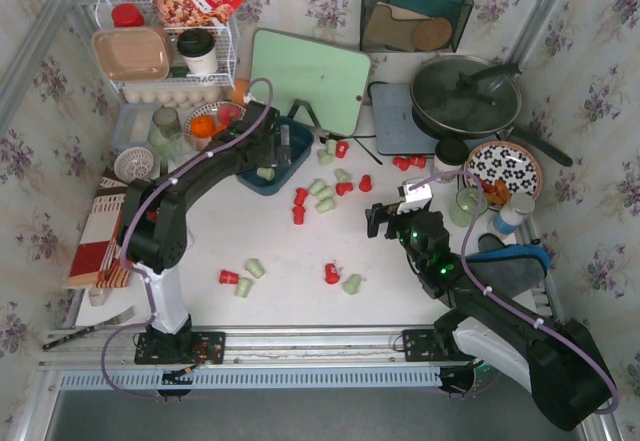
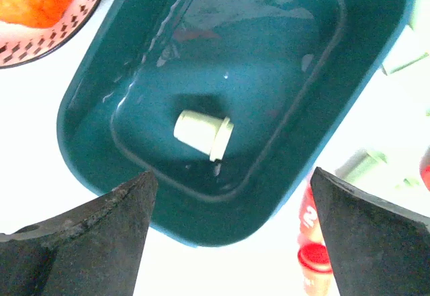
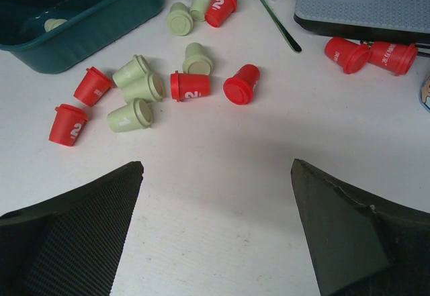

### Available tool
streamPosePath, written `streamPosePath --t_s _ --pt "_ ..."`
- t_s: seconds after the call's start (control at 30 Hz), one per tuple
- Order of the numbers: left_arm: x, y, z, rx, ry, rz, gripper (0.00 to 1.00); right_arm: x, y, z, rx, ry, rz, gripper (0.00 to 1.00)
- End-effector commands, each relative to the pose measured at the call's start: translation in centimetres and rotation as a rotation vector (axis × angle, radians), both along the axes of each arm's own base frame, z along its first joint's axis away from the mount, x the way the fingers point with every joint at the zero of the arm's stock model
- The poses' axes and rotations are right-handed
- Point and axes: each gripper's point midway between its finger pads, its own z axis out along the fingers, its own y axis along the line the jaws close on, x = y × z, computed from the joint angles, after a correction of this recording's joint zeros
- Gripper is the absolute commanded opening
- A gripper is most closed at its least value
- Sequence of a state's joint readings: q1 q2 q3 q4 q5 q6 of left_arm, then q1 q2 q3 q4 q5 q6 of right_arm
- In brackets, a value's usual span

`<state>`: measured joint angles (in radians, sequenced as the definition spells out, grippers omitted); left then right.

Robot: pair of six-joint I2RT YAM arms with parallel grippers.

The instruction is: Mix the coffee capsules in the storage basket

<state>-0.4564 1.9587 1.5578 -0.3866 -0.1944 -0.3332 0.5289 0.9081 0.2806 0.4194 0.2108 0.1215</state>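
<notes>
The teal storage basket (image 1: 288, 159) sits left of centre on the white table, and one pale green capsule (image 2: 203, 133) lies on its side inside it (image 2: 269, 54). My left gripper (image 2: 228, 195) hovers open and empty over the basket's near edge. Red and pale green capsules (image 1: 322, 193) lie scattered on the table: a cluster right of the basket (image 3: 141, 88), three at the front left (image 1: 240, 279), a pair at the front centre (image 1: 340, 277), and two red ones (image 3: 369, 54) by the grey scale. My right gripper (image 3: 215, 175) is open and empty above bare table, near the cluster.
A mint cutting board (image 1: 310, 76) leans behind the basket. A grey scale (image 1: 400, 116), a lidded pan (image 1: 465, 91) and a patterned plate (image 1: 503, 166) stand at the right. A white wire rack (image 1: 165, 56) and a bowl with an orange (image 1: 205, 121) are at the left.
</notes>
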Motion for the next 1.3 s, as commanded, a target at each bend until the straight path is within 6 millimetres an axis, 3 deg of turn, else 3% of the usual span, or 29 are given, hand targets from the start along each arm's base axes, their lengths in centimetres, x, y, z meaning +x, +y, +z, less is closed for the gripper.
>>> streamPosePath --t_s 0.0,0.1,0.2,0.27,0.37,0.53,0.77,0.9,1.07,1.27 --pt "-0.9 0.4 3.0 -0.038 -0.058 0.002 0.99 0.2 0.2 0.7 0.008 -0.014 0.003 1.0" --pt "-3.0 2.0 4.1 -0.039 -0.07 0.051 0.99 0.2 0.2 0.7 0.008 -0.014 0.004 1.0" --pt "-5.9 6.2 4.8 -0.024 -0.094 0.272 0.99 0.2 0.2 0.8 0.009 -0.016 0.004 1.0" --pt "-7.7 7.8 5.2 -0.031 -0.086 0.307 0.99 0.2 0.2 0.8 0.012 -0.017 0.004 1.0" --pt "-10.9 8.9 6.0 -0.022 -0.04 0.294 0.92 0.1 0.2 0.8 0.013 -0.016 0.003 1.0" --pt "-16.9 10.6 5.6 -0.021 0.077 0.334 0.87 0.0 0.0 1.0 0.014 -0.028 -0.003 1.0" --pt "-23.0 10.7 3.3 -0.079 0.178 0.284 0.75 -0.1 0.1 1.5 0.021 -0.037 0.006 1.0" --pt "-24.5 9.9 3.1 -0.079 0.194 0.198 0.73 -0.2 0.3 1.9 0.043 -0.037 0.015 1.0" --pt "-26.8 10.4 2.1 -0.034 0.225 0.174 0.73 -0.3 0.7 2.3 0.065 -0.026 0.026 1.0" --pt "-28.3 10.5 1.9 -0.048 0.208 0.131 0.74 -0.2 0.6 1.5 0.056 -0.015 0.017 1.0"
